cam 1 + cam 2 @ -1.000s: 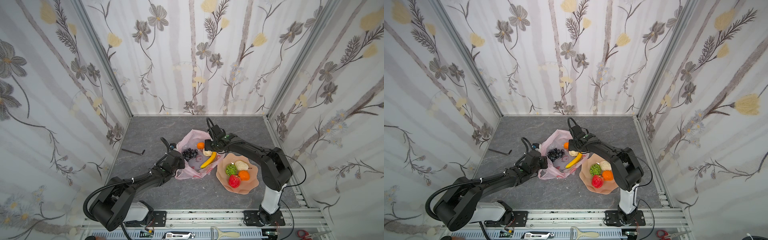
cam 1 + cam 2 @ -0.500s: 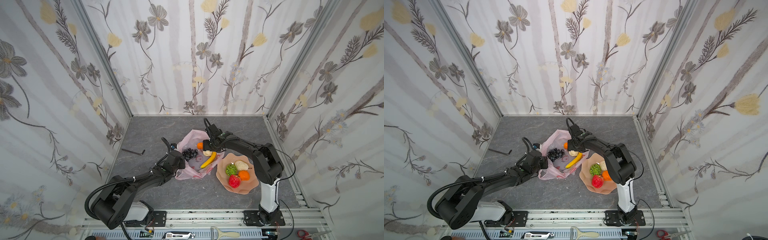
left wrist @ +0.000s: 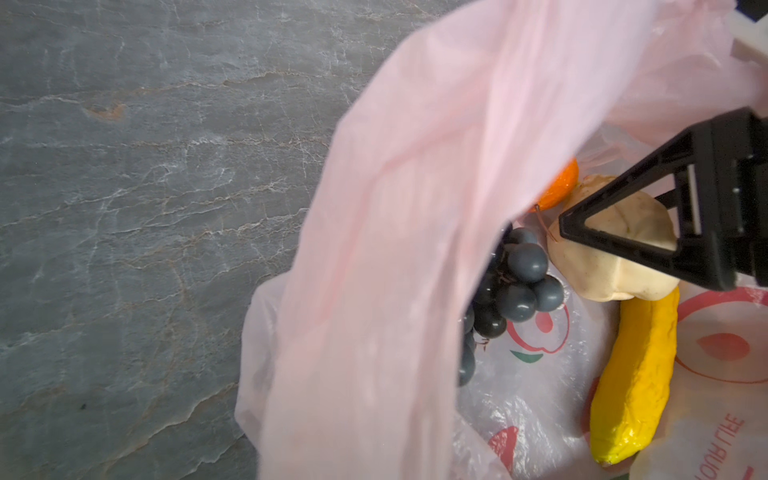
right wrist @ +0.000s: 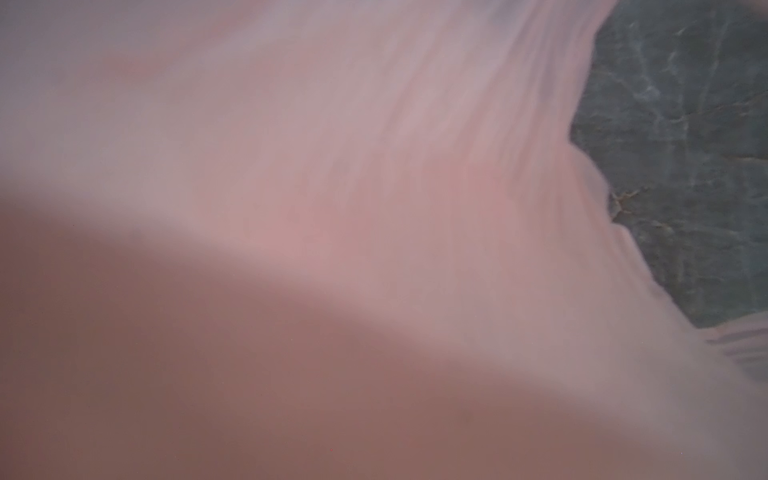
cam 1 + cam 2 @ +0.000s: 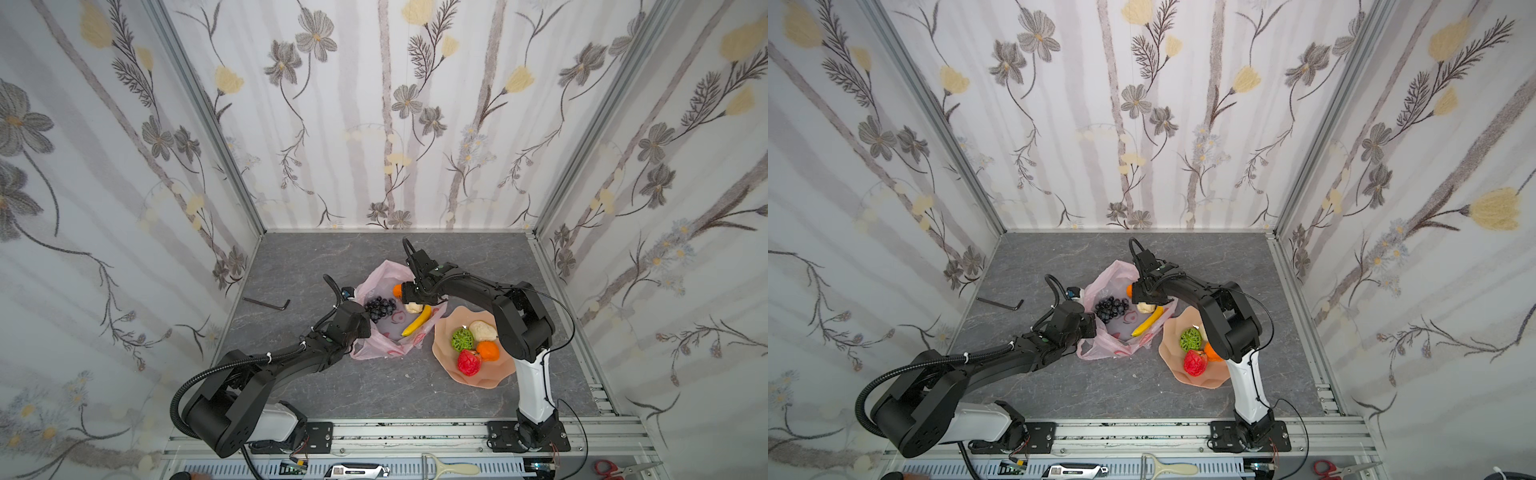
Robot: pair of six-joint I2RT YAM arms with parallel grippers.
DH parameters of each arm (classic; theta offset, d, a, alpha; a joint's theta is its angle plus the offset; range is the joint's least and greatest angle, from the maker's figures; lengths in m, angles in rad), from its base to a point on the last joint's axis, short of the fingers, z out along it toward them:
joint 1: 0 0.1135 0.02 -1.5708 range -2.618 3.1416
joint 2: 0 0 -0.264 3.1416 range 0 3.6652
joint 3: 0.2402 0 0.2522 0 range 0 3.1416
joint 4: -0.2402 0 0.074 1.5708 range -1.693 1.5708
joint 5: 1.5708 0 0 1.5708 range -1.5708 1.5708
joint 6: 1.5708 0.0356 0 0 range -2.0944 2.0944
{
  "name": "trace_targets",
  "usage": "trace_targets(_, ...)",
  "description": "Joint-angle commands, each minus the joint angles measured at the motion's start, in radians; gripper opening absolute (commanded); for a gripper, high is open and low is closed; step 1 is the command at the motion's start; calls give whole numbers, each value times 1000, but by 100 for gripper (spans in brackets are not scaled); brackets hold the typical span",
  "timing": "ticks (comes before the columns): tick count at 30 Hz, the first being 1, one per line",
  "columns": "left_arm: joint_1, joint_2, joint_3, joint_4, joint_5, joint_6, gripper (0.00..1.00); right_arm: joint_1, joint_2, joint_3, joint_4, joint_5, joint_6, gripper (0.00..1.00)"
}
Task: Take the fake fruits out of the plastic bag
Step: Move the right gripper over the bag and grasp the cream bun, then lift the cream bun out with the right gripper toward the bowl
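Since four toy fruits sit outside and four inside, task judged half done. Largest item, the thin translucent pink plastic bag (image 5: 386, 347), lies mid-table, mouth open. Peach wavy-edged dish (image 5: 494, 380), at bag's 4 o'clock, holds red fruit (image 5: 469, 362), bumpy green fruit (image 5: 462, 339), beige lumpy fruit (image 5: 483, 330) and small orange (image 5: 488, 350). Left gripper (image 5: 360, 322): jaws together, apparently pinching bag rim at 9 o'clock. Right gripper (image 5: 415, 298): down inside over second beige lump (image 5: 412, 308); only one finger (image 3: 571, 226) shows, so grip cannot be told. Also left inside: yellow banana (image 5: 417, 321) (4 o'clock), dark grape bunch (image 5: 380, 308) (10 o'clock), second orange (image 5: 397, 289) (12 o'clock).
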Motion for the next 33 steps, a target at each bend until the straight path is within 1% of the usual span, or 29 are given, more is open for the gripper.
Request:
trace_targets(1,-1,0,8,19,-20,7,6,0,3,7,-4,-20,-17,66)
trace_targets(4,0,0,8,19,-21,8,6,2,-24,-2,8,-20,-14,60)
trace_targets(8,0,0,10,19,-22,8,6,5,-67,-20,29,-34,-13,59)
trace_targets(11,-1,-3,6,19,-33,9,6,22,-102,-28,46,-83,-36,58)
trace_targets(14,0,-12,2,18,-42,8,6,56,-154,-43,44,-62,-52,57)
trace_targets(17,-1,-16,1,18,-45,8,6,87,-236,-95,73,-33,-53,57)
trace_targets(23,-1,-20,1,17,-50,5,6,130,-434,-262,168,38,-38,58)
trace_targets(29,0,-26,-1,16,-51,6,6,182,-641,-437,249,161,-34,57)
trace_targets(32,1,-32,-2,16,-50,4,7,188,-742,-512,255,233,-14,57)
trace_targets(33,0,-32,-2,16,-49,4,6,222,-773,-538,256,251,-10,57)
